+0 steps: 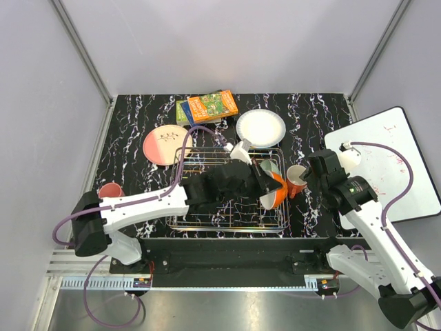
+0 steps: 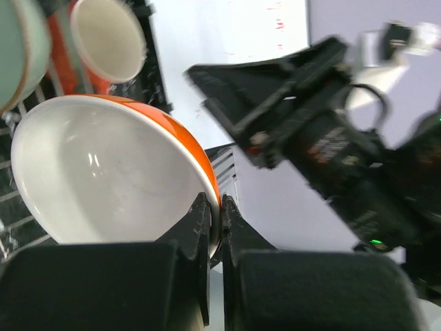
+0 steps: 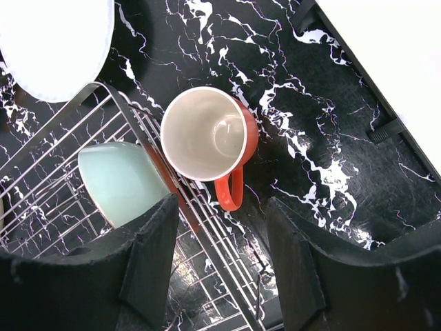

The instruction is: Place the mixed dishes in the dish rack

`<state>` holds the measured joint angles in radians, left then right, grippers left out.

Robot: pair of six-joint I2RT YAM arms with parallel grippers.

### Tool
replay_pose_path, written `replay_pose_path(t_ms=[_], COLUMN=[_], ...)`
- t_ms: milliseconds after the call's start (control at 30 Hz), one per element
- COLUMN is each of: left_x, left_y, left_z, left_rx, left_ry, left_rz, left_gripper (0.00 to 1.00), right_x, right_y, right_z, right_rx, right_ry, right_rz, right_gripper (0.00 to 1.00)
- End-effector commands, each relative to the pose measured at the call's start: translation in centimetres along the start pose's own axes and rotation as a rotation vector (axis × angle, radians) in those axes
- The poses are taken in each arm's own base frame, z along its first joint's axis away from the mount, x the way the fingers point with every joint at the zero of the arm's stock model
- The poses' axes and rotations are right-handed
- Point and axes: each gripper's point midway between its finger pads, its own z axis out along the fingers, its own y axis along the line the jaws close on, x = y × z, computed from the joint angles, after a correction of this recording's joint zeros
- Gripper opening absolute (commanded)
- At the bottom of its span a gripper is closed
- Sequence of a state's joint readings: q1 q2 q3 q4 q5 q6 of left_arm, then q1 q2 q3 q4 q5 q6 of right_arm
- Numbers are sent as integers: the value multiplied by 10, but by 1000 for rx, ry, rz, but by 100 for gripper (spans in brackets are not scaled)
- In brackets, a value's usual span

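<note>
Currently: left claw (image 2: 215, 207) pinches orange bowl (image 2: 103, 172) by its rim, which could slip onto the rack (image 1: 207, 219); right claw (image 3: 224, 227) spread above mug (image 3: 207, 134).

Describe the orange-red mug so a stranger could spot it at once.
Start at the silver wire dish rack in the middle of the black marbled table. Just outside its right edge stands the orange-red mug, upright, white inside. Unlike the pale green bowl and orange bowl beside it, it has a handle.
</note>
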<state>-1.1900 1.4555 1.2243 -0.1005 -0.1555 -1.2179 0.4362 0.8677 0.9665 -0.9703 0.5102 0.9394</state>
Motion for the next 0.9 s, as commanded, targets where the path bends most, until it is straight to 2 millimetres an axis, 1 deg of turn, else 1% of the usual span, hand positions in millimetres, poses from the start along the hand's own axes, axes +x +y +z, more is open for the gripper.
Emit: replay_pose_path(t_ms=[0,33,167,200,233,300,333,367,400,433,467,500,600,667,767,800,833,867], left_x=[1,2,8,4,8,8,13,13,14,20,21,24,28,27,31,30,30,32], left_y=[6,8,30,33,34,30,28,18,14,14,10,11,9,2,4,5,8,14], left_z=[-7,-6,1,3,6,10,15,16,19,22,24,26,29,30,32,32,32,32], left_rx=[-4,-2,-47,-48,-45,-28,-14,13,27,29,39,39,48,69,53,48,40,9], left_ry=[-44,-29,23,21,42,55,81,91,100,129,138,155,175,176,187,182,182,183], left_rz=[-204,-211,-264,-274,-273,-261,-255,-247,-235,-230,-229,-228,-236,-236,-245,-253,-256,-260], left_gripper=[0,0,0,0,0,0,0,0,0,0,0,0,0,0,0,0,0,0], right_x=[-6,-5,-5,-5,-5,-2,-2,1,2,3,4,3,2,0,-2,-3,-4,-5], right_y=[5,5,8,9,11,14,15,16,19,20,21,22,20,18,13,12,10,8], right_z=[-5,-3,0,2,2,6,7,9,11,12,13,13,11,10,6,4,4,3], right_rx=[-14,-7,7,6,4,0,0,-2,-6,-5,-10,-10,-13,-15,-14,-18,-14,-10], right_ry=[-5,-2,4,6,5,15,19,29,32,37,39,40,31,21,7,3,-5,-8], right_rz=[28,22,18,21,24,21,22,18,16,11,12,13,8,6,7,7,9,5], right_gripper=[62,61,61,62,61,62,61,62,61,61,61,61,61,62,62,62,62,63])
